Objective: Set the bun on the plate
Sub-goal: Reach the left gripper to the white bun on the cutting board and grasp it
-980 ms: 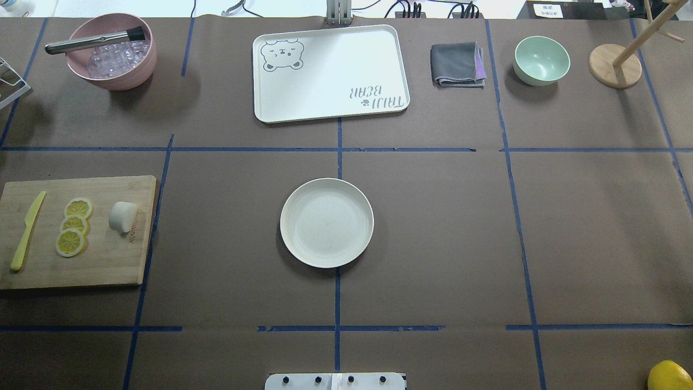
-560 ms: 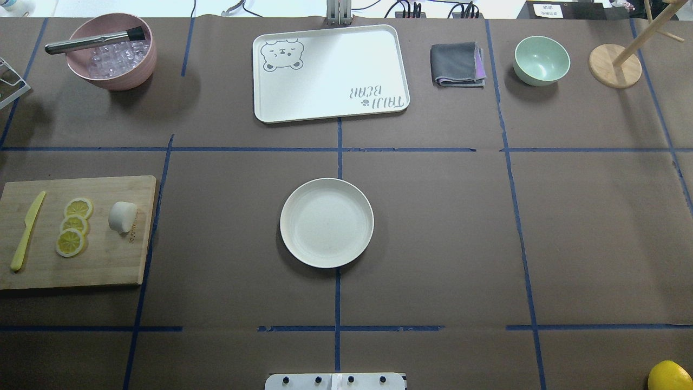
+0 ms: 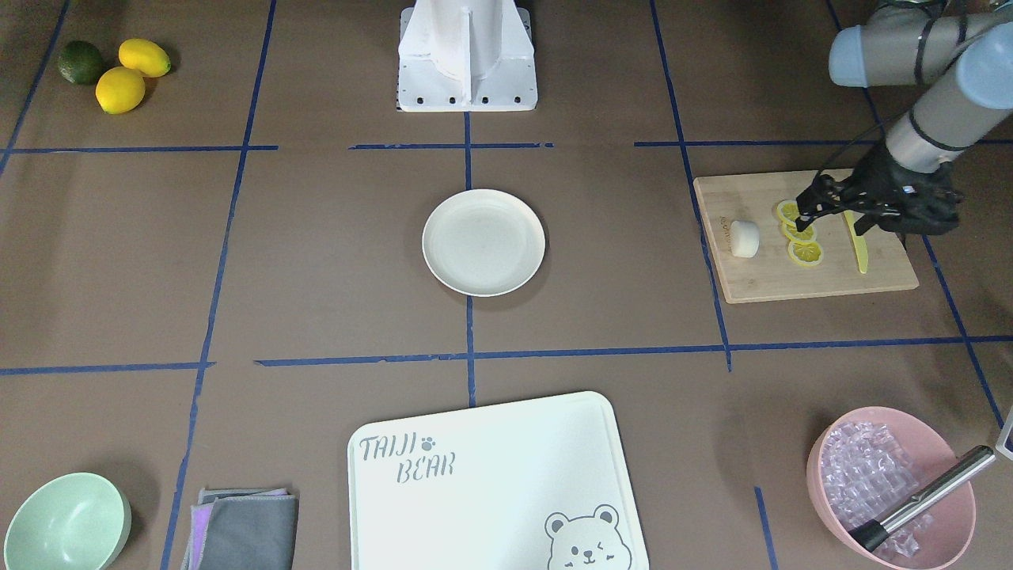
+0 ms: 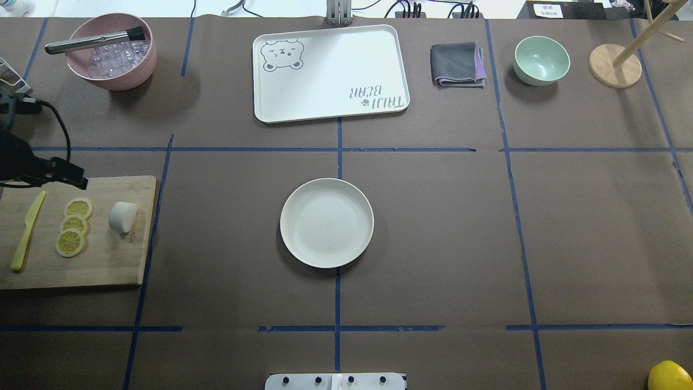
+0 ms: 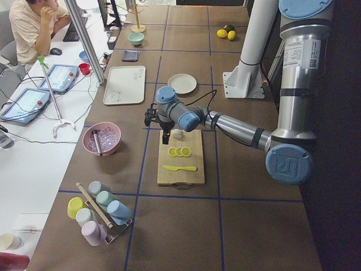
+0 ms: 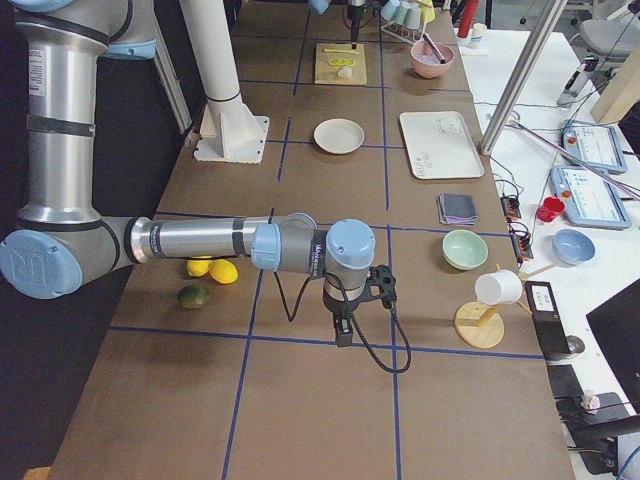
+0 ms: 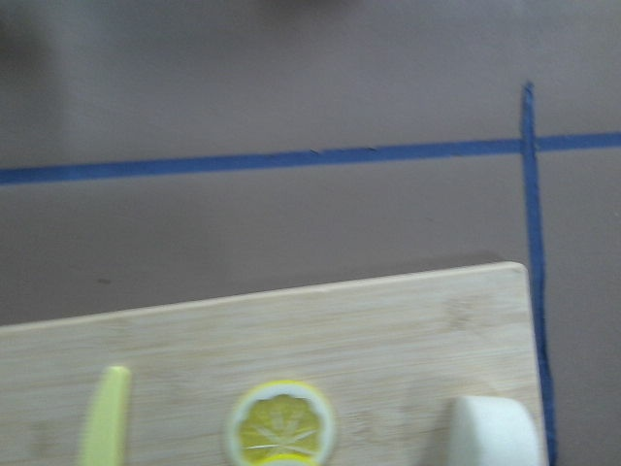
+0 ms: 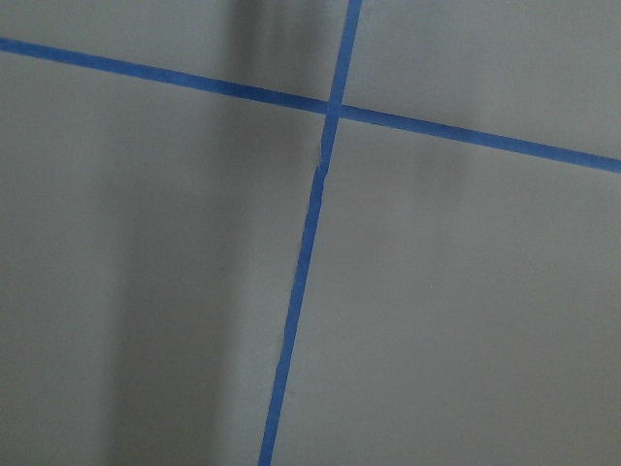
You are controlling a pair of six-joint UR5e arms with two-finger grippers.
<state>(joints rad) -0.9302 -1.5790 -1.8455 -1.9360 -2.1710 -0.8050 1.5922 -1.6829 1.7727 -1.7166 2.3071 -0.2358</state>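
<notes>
The bun [image 4: 122, 216], a small white lump, lies on the right part of a wooden cutting board [image 4: 103, 265] at the table's left. The round cream plate [image 4: 326, 222] sits bare at the table's middle, well apart from the bun. My left gripper [image 3: 828, 218] hovers open over the board's far edge, above the lemon slices and short of the bun [image 3: 744, 238]. In the left wrist view the bun [image 7: 493, 434] shows at the bottom right. My right gripper [image 6: 343, 325] shows only in the exterior right view, low over bare table; whether it is open, I cannot tell.
Three lemon slices [image 4: 74, 225] and a yellow knife [image 4: 27, 230] share the board. At the back stand a pink bowl of ice [image 4: 112, 51], a bear-printed tray [image 4: 330, 73], a folded cloth [image 4: 458, 64], a mint bowl [image 4: 541, 59] and a wooden stand [image 4: 615, 65].
My left arm has come into the overhead view from the left edge and now hangs over the board's far edge. Bun and plate have not moved.
</notes>
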